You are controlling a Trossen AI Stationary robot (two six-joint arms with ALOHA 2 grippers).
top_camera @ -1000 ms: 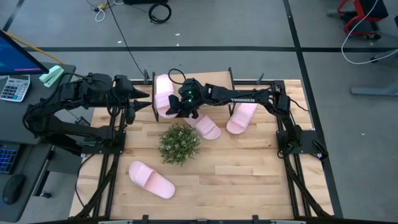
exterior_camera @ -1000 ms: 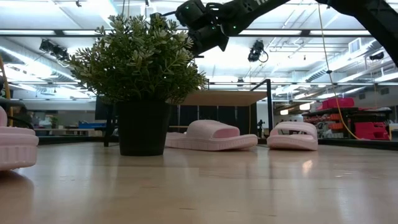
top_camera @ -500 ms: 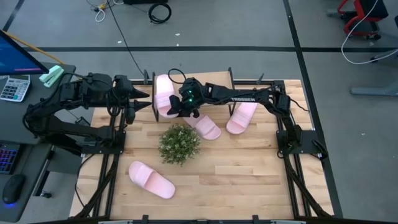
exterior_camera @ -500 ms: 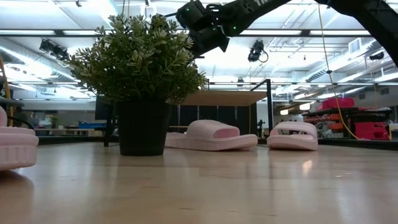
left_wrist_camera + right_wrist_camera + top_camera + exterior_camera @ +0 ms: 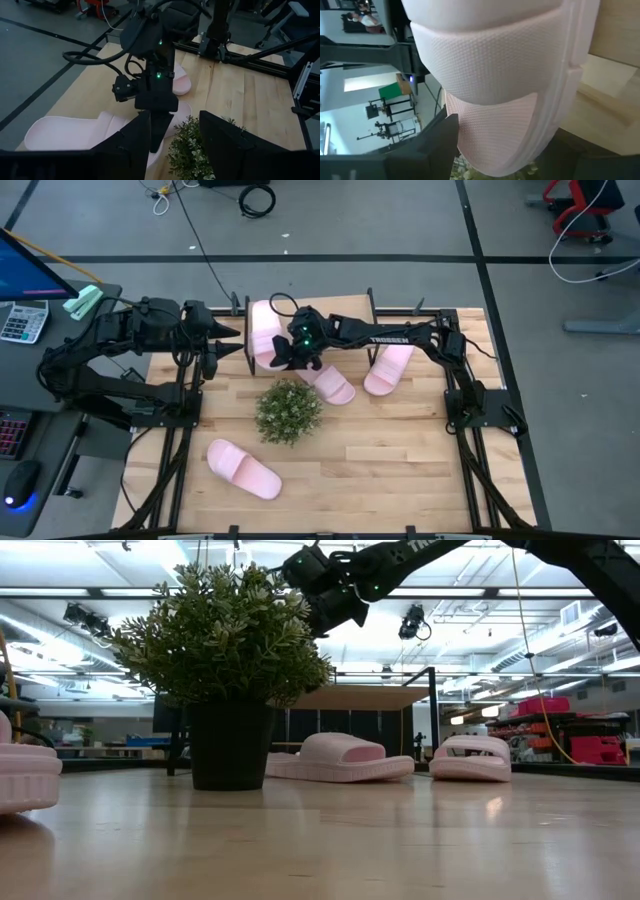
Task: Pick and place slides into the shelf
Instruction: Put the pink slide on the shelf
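A bushy green plant (image 5: 288, 411) in a dark pot (image 5: 231, 746) stands upright near the middle of the wooden table (image 5: 390, 455). Off the table's left side sit a calculator (image 5: 23, 321) and a pale green stapler-like object (image 5: 82, 302) (too small to identify surely). Cables (image 5: 256, 198) lie on the grey floor beyond, crossed by dark tape lines.
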